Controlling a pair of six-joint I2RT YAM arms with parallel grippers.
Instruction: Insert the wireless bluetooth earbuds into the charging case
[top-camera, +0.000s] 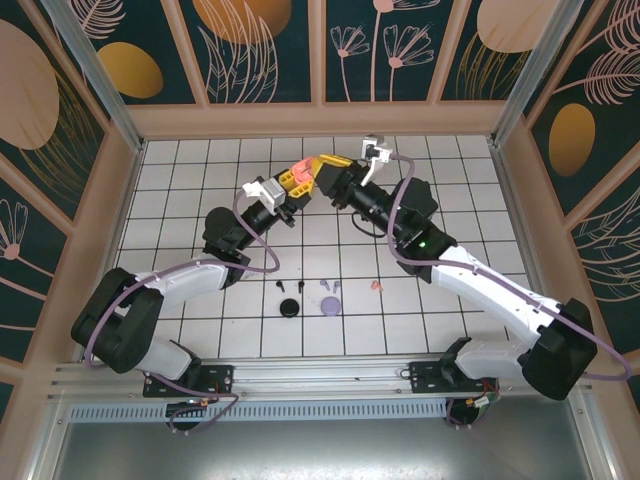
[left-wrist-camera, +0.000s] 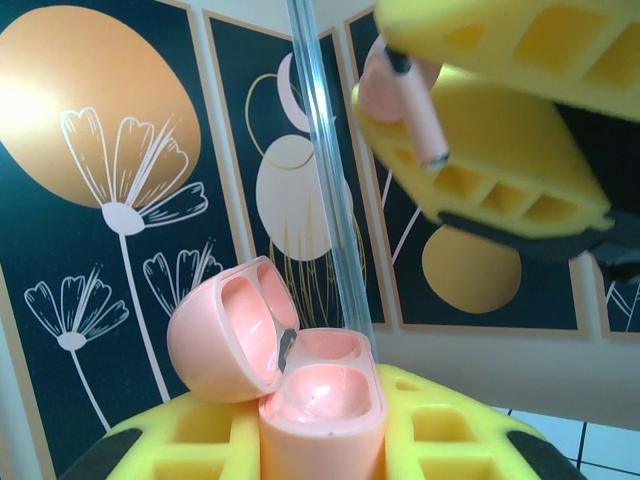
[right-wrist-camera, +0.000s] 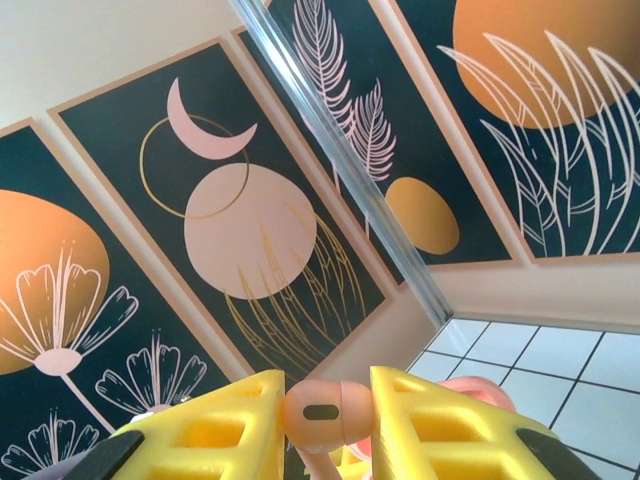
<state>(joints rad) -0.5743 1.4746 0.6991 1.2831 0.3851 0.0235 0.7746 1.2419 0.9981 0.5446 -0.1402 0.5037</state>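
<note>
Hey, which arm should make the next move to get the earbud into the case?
Right, probably: the right gripper pinches a pink earbud close to the open case, which the left gripper holds upright.

Your arms both reach forward, elbows bent. Your left pincer (top-camera: 288, 188) and right pincer (top-camera: 328, 172) meet tip to tip, raised mid-air, jaws of each clamped narrow.

Cropped at bottom edge: base of charging case (left-wrist-camera: 322, 405), stem of pink earbud (right-wrist-camera: 322, 410). Too small to resolve from above: loose earbuds (top-camera: 326, 286), orientation unclear.
</note>
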